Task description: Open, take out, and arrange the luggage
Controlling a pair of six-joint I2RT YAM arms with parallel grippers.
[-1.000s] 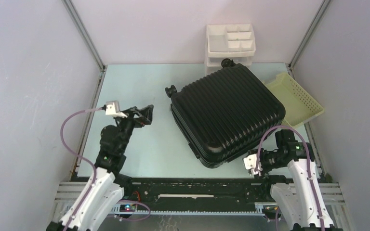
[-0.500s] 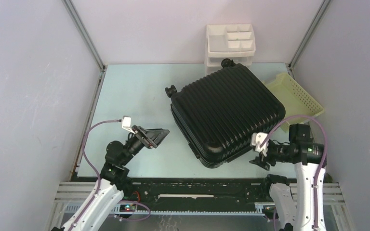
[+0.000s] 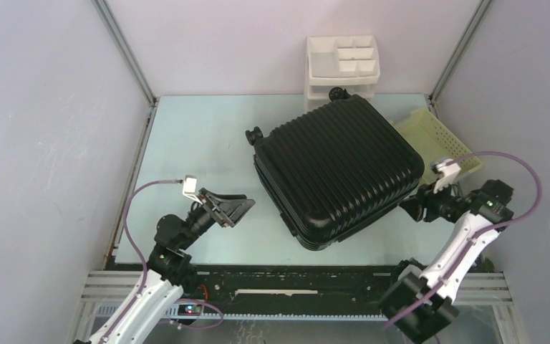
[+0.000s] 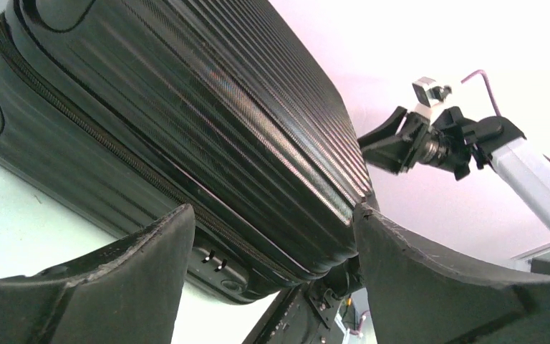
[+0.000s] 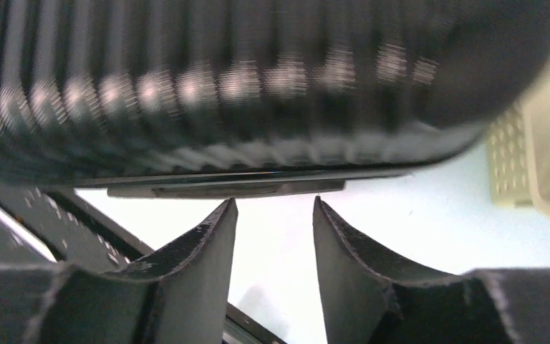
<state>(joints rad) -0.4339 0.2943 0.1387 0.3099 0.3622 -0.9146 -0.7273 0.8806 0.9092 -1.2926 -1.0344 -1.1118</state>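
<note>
Between the jaws of the right gripper only a narrow gap is left, and nothing is held in it. Just ahead of these jaws the luggage is found, closed and lying flat on the table. Its ribbed end fills the right wrist view, and a flat handle is seen straight ahead of the fingertips, close but not touched.

The jaws of the left gripper are spread wide and empty. The suitcase's long side is framed between them, with a strip of bare table left in between. The zipper seam is seen running along that side, across the line of the jaws.

The long axis is judged to run away from the right jaws, from the handle end to the wheel end beyond. The right arm is therefore judged the nearer, and the coming move is taken to turn on reaching the seam or handle.

Off to the side of the right jaws, just beside the shell, a pale yellow basket is crowded in. Farthest ahead, past the wheels, a white drawer organizer is set against the case, so little room for the lid is offered there.
</note>
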